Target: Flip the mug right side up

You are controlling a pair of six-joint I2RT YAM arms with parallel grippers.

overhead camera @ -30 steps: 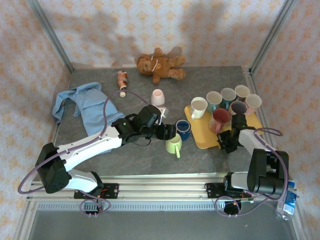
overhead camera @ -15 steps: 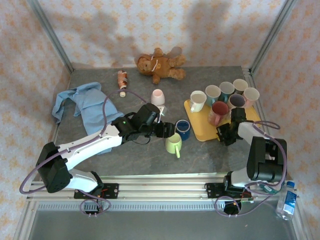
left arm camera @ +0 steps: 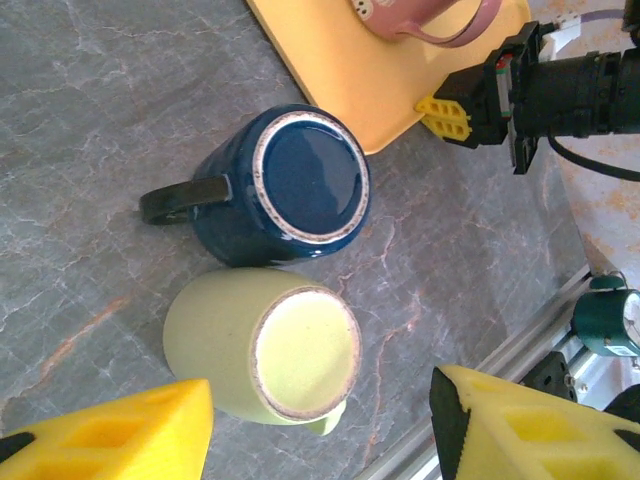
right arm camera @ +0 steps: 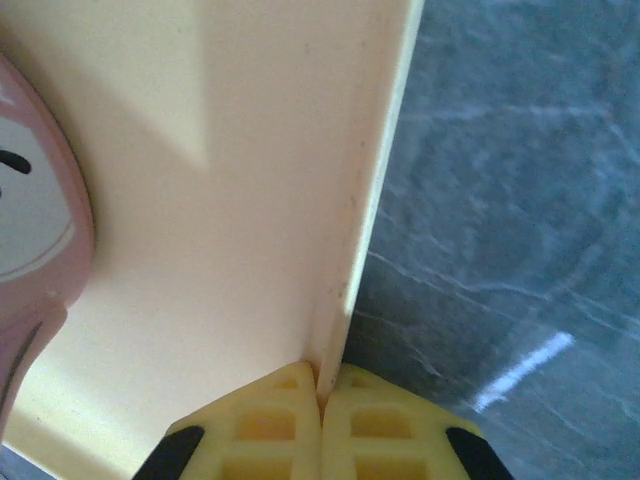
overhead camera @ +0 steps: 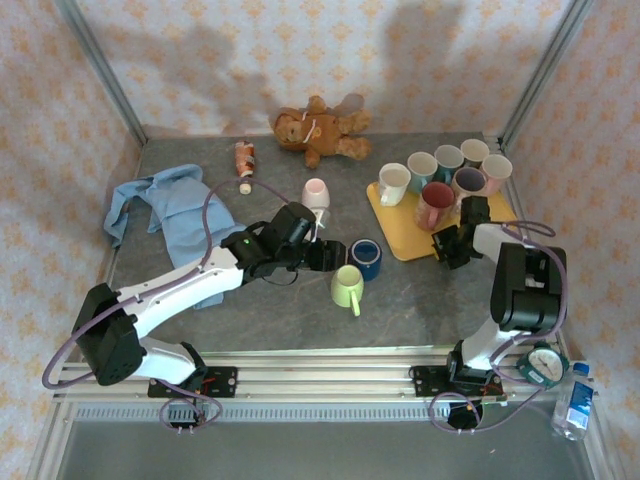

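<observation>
While the left gripper (left arm camera: 322,388) hangs open over the green mug (left arm camera: 215,330), the right gripper (right arm camera: 320,378) pinches the tray (right arm camera: 250,200)

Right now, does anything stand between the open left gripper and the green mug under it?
Nothing visible does. The left gripper hangs open above the green mug. The blue mug stands close beside it, on the tray side, not between them, but might crowd one finger.

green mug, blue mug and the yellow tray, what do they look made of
Green mug: likely glazed ceramic with a satin finish; it has a bare pale foot ring.
Blue mug: glazed ceramic, glossy; soft highlights and an unglazed whitish ring on its base.
Yellow tray: probably plastic, smooth and matte; the rim is thin and uniform.
</observation>
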